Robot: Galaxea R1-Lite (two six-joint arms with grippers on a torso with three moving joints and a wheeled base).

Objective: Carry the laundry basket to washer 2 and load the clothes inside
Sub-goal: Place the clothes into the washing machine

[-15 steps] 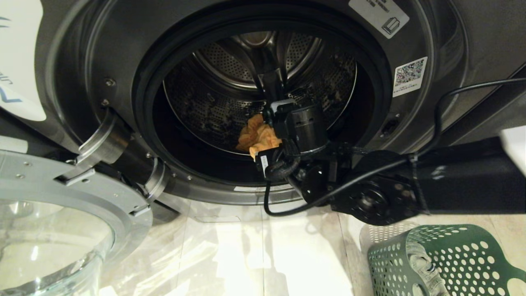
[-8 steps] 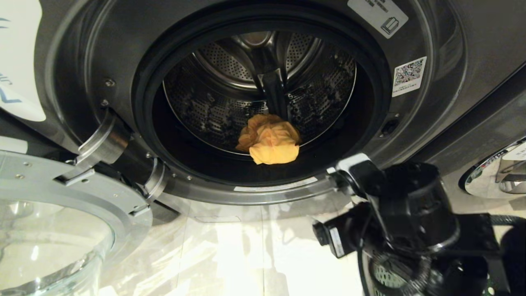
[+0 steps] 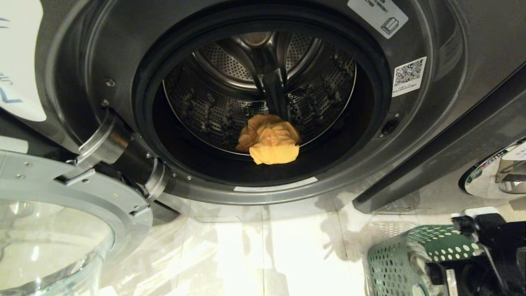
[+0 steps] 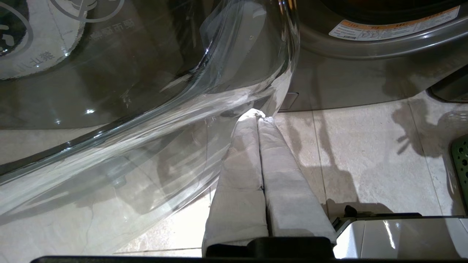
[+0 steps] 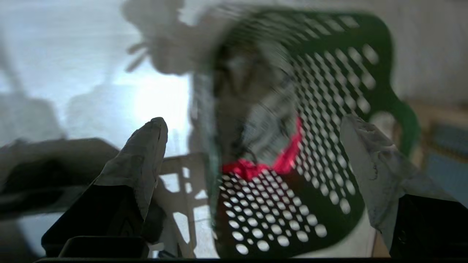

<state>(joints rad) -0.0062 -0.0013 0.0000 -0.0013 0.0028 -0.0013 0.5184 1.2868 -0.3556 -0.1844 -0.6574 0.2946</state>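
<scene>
Laundromat: neighbouring front-load washers [image 3: 411, 123] with labelled fronts, tiled floor [image 3: 263, 255].

Floor [image 3: 263, 250]: pale glossy tiles with thin grout lines. Strong glare near the centre. Shadows lie to the right.

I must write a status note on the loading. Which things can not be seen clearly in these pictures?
- Laundry basket contents: the head view cuts the basket at the frame edge and the right arm covers it; the right wrist view is motion-blurred, showing only something red and grey.
- Right pincer: only partly in the head view; open in its wrist view.
- Washer number: label cut off by the head view's left edge.
</scene>
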